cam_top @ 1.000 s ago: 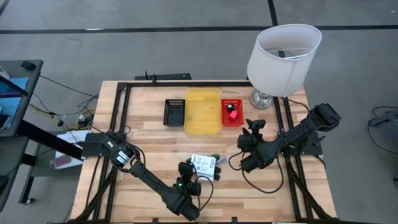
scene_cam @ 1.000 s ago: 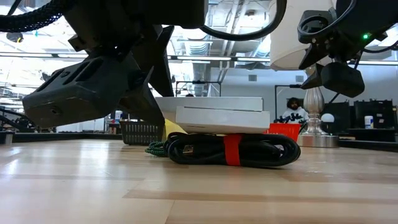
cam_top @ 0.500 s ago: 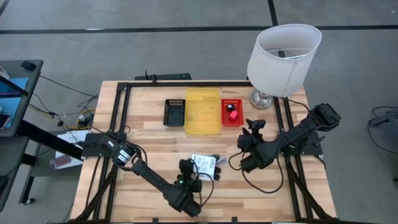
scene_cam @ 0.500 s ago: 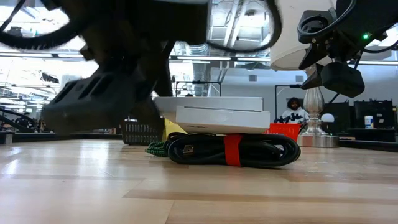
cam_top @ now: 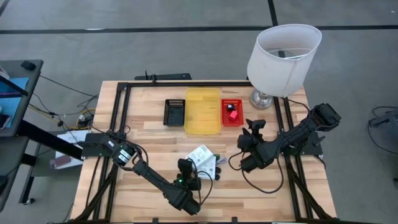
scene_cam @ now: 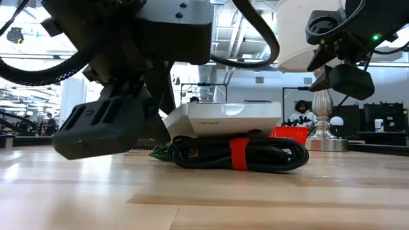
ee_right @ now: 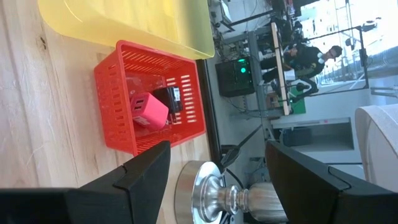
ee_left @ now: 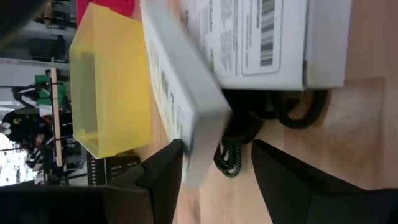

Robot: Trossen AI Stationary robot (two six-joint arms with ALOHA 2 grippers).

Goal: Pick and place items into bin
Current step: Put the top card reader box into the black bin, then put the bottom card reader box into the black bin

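Two white labelled flat packs lie on a black cable coil with a red tie. A green-and-black braided cord sits beside them. My left gripper is open and low at the stack's near side. The end of one pack reaches between its fingers. My right gripper is open and hovers near the red basket. That basket holds a small red piece and a tiny black cube. My left gripper comes in slanting down from the table's near side, close to the tabletop. One finger lies against the near end of the white pack. The other finger stands apart from it. The pack rests tilted on the cable coil.
Three bins stand in a row at the far side: black, yellow and the red basket. A lamp with a white shade stands at the far right corner. A black frame edges the table.
My left gripper has dropped lower and moved in toward the stack. The top white pack has turned about on the cable coil and now sits skewed and tilted. The coil and the right arm have kept still.
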